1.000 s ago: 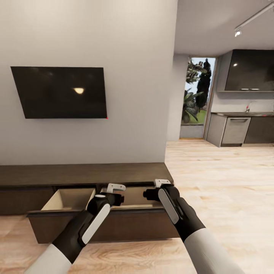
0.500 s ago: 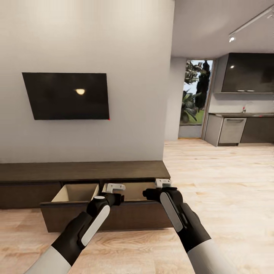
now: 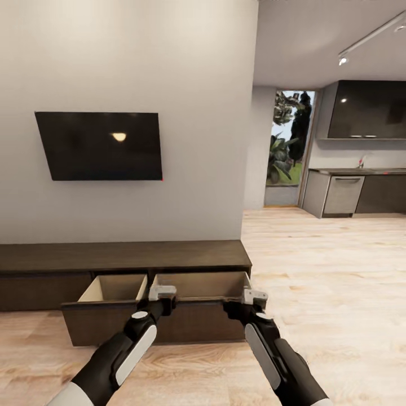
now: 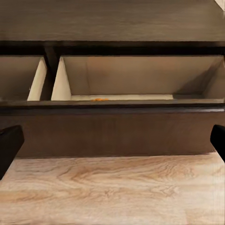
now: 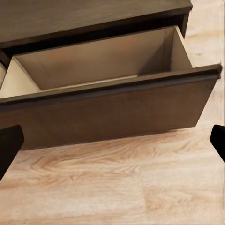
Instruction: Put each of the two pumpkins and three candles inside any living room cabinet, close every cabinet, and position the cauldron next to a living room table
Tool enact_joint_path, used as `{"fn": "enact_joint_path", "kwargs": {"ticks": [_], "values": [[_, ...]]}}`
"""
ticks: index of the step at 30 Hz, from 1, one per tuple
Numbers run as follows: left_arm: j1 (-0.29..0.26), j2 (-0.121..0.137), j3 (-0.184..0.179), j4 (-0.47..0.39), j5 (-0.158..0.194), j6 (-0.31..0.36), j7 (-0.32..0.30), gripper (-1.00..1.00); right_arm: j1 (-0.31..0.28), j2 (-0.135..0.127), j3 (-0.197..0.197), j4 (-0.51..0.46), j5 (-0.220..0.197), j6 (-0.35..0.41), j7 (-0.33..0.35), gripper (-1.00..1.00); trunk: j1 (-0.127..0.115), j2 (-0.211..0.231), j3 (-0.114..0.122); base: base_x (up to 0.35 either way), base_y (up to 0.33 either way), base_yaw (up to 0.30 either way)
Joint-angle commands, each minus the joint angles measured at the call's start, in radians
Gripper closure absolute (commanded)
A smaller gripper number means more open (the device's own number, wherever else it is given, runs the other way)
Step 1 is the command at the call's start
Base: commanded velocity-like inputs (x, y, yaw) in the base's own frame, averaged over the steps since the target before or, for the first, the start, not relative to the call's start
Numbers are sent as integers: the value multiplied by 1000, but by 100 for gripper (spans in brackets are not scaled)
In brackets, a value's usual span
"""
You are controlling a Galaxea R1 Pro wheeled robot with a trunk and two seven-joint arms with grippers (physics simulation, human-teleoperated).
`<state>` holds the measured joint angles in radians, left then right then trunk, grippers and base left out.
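Nearest the camera, both arms reach forward and low over the wooden floor (image 3: 349,293). The left gripper (image 3: 162,293) and the right gripper (image 3: 255,297) hang just before the front panels of the pulled-out drawers, apart from them and carrying nothing. In each wrist view the two dark fingertips sit at opposite edges of the picture, so both sets of jaws are spread wide, which suits pushing a drawer front rather than pinching anything.

Beyond them lies the cabinet (image 3: 124,256), a long low dark unit against the wall. Its right drawer (image 5: 108,70) and the one beside it, the left drawer (image 3: 113,287), both stand open, showing pale wood insides. In the left wrist view a thin orange sliver (image 4: 99,99) peeks over the right drawer's front edge; it may be a pumpkin, but too little shows to tell. The grippers' low, level stance in front of the panels looks like readiness to close the drawers.

Above the cabinet hangs a television (image 3: 100,145); farther right, the kitchen (image 3: 361,186) and a garden door (image 3: 287,146).
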<state>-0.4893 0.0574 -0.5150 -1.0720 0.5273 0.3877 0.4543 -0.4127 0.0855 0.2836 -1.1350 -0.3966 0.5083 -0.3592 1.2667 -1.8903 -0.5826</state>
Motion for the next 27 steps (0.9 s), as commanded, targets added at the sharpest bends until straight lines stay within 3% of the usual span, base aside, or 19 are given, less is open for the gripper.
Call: {"fn": "enact_joint_path", "kwargs": {"ticks": [1, 4, 8, 11, 16, 20, 23, 27], "values": [[-1, 2, -5, 22, 10, -20, 10, -100, 2, 0, 3, 22, -6, -29, -9, -100, 0, -1, -1, -1, 0, 0], [1, 4, -8, 102, 9, -119, 8, -100, 9, 1, 7, 119, 5, -156, -6, -100, 0, -1, -1, 0, 0, 0], [2, 2, -11, 219, 7, -269, -11, -100, 11, 3, 14, 182, 10, -213, -5, -100, 0, -1, -1, 0, 0, 0], [2, -2, -15, 285, 7, -333, -42, -100, 12, 6, 23, 223, 12, -241, -5, -100, 0, -1, -1, 0, 0, 0], [1, -4, -53, 371, 8, -408, -74, -100, 12, 8, 82, 314, 13, -340, -4, -100, 0, -1, -1, 0, 0, 0], [1, -6, -73, 501, 8, -485, -93, -100, 12, 9, 118, 350, 14, -379, -4, -100, 0, -1, -1, 0, 0, 0], [1, -7, -78, 584, 9, -542, -113, -100, 12, 9, 126, 360, 13, -389, -4, -100, 0, -1, -1, 0, 0, 0], [1, -9, -81, 617, 10, -571, -124, -100, 12, 10, 129, 377, 12, -415, -4, -100, 0, -1, -1, 0, 0, 0]]}}
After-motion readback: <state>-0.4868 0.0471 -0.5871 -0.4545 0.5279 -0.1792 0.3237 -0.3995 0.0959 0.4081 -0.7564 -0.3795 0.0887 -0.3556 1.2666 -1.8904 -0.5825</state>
